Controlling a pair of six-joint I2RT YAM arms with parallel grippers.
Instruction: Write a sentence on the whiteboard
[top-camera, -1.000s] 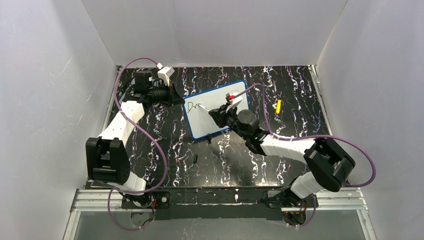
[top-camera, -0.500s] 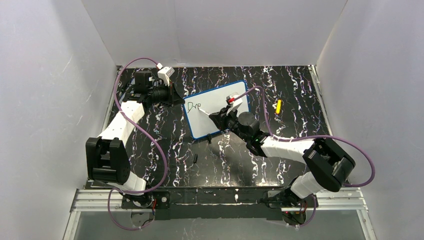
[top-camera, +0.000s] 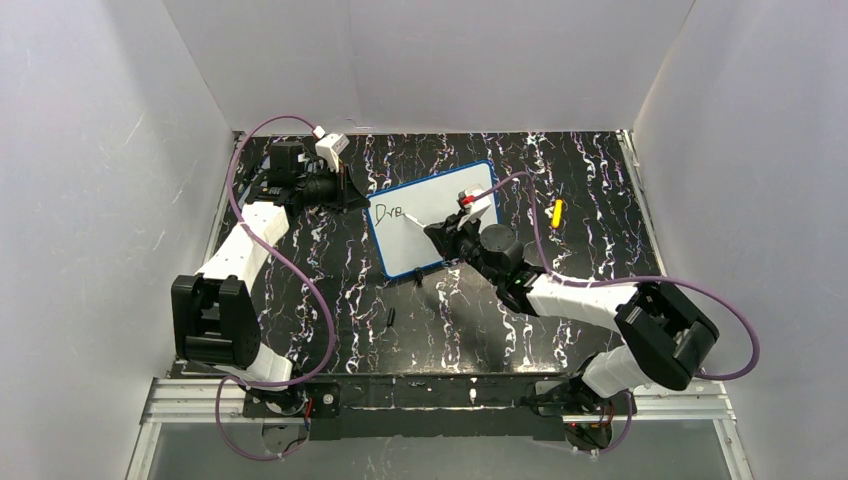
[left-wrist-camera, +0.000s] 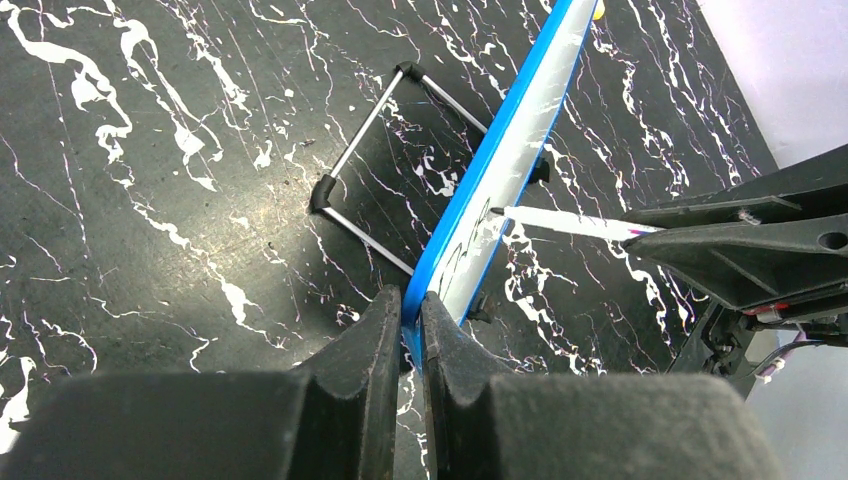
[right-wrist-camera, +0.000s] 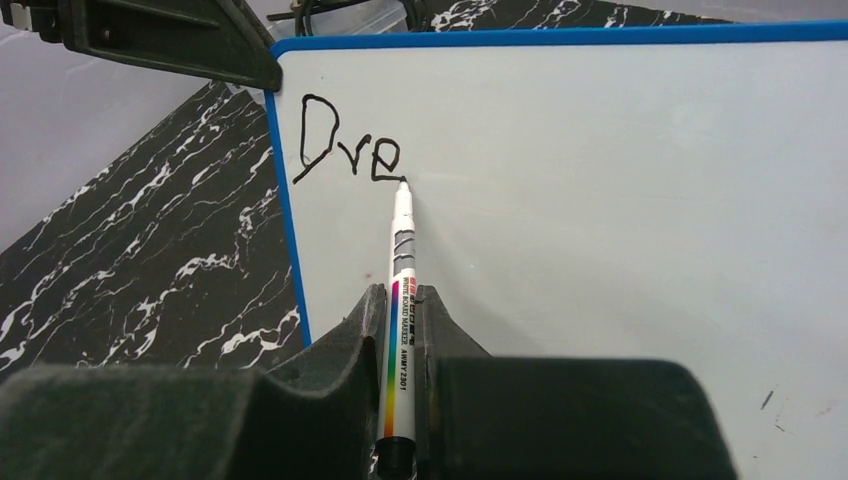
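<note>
The whiteboard (top-camera: 430, 220), white with a blue rim, stands tilted at the table's middle; it also shows in the right wrist view (right-wrist-camera: 600, 200) and edge-on in the left wrist view (left-wrist-camera: 510, 150). The sentence (right-wrist-camera: 345, 152) reads only "Dre" in dark marker at the board's upper left; it also shows in the top view (top-camera: 385, 213). My right gripper (right-wrist-camera: 400, 300) is shut on a white marker (right-wrist-camera: 401, 300), whose tip touches the board just right of the "e". My left gripper (left-wrist-camera: 413, 310) is shut on the whiteboard's blue rim at its left corner.
A yellow object (top-camera: 557, 212) lies right of the board. A small black piece (top-camera: 390, 318) lies on the table in front of the board. The board's wire stand (left-wrist-camera: 365, 160) rests behind it. White walls enclose the table.
The writing has grown from "Dr" to "Dre". My right gripper with the marker has shifted slightly right along the board. The left gripper has not moved.
</note>
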